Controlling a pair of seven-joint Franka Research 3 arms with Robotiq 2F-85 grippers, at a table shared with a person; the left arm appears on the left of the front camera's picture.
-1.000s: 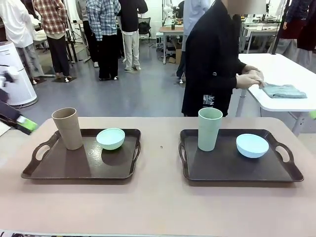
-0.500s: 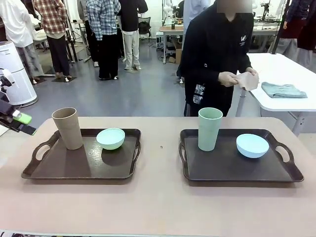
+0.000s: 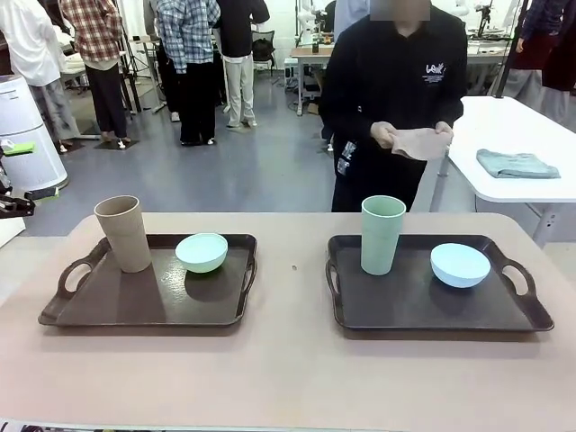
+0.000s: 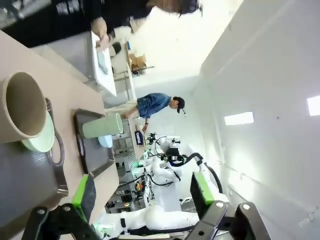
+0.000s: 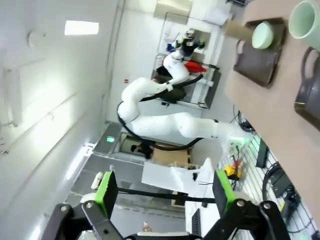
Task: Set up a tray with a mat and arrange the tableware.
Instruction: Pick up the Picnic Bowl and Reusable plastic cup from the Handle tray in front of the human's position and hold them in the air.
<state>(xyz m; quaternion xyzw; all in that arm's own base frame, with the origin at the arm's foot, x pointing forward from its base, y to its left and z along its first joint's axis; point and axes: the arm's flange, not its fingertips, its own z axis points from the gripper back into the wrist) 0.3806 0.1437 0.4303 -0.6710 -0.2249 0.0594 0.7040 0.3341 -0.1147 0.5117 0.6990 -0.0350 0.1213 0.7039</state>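
We are holding our left fingers (image 4: pixel 82 192) and right fingers (image 5: pixel 223 187) wide and empty. Beyond them on the table (image 3: pixel 288 378), one dark brown handled tray (image 3: pixel 135 301) is carrying a tall tan matte cup (image 3: pixel 124 234) and mint green shallow bowl (image 3: pixel 202 252), a second tray (image 3: pixel 423 306) a pale green cup (image 3: pixel 382 236) and light blue bowl (image 3: pixel 460 265). Farthest off, the person's hands (image 3: pixel 385 135) are gripping a thin beige mat (image 3: pixel 421 142), long axis level, seemingly nearer our right fingers.

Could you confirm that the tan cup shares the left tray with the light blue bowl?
Not quite: the front view shows the tan cup sharing the left tray with the mint green bowl; the light blue bowl sits on the right tray beside the green cup.
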